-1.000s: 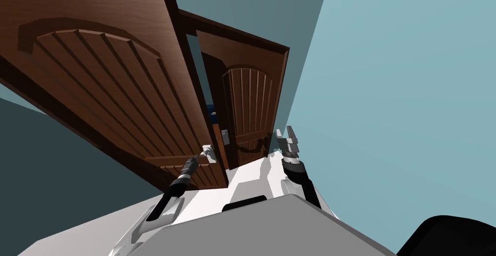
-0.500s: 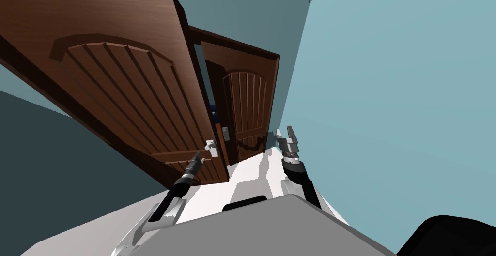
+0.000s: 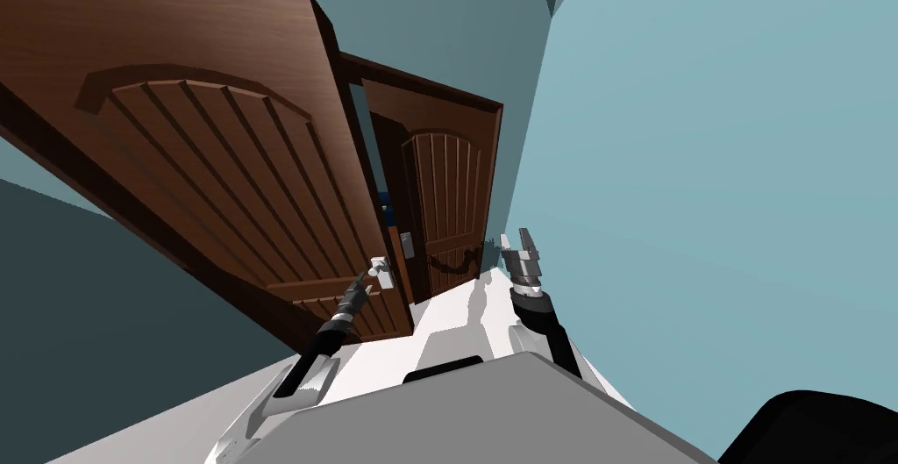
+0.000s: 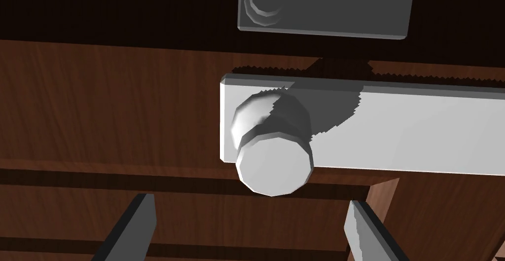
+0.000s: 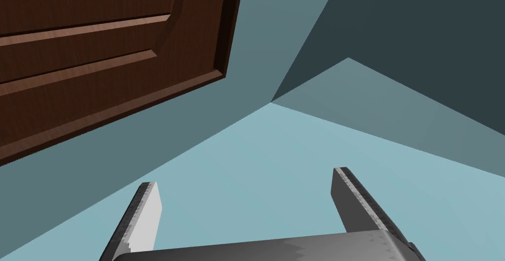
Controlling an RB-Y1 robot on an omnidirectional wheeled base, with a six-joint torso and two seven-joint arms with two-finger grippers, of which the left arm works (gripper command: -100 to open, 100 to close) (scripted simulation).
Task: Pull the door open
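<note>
A: So, where's the door (image 3: 202, 160)?
B: Upper left of head view: brown, panelled, swung off at an angle from a second door (image 3: 447, 204) at centre. Its knob (image 4: 273, 162), white on a pale plate (image 4: 394, 130), sits mid-frame in left wrist view.
A: And the left gripper (image 4: 249, 203)?
B: Spread wide, holding nothing. Fingers (image 4: 133, 223) at frame bottom, either side of the knob but short of it, no contact.
A: Which step, then?
B: Approach to grasp, imo; door's partly open already. Next: ease fwd till knob sits btw the blades, clamp, then draw back along the door's arc.
A: And the right gripper (image 3: 519, 246)?
B: Lower centre-right, by the blue wall (image 3: 702, 178), fingers apart, idle.
</note>
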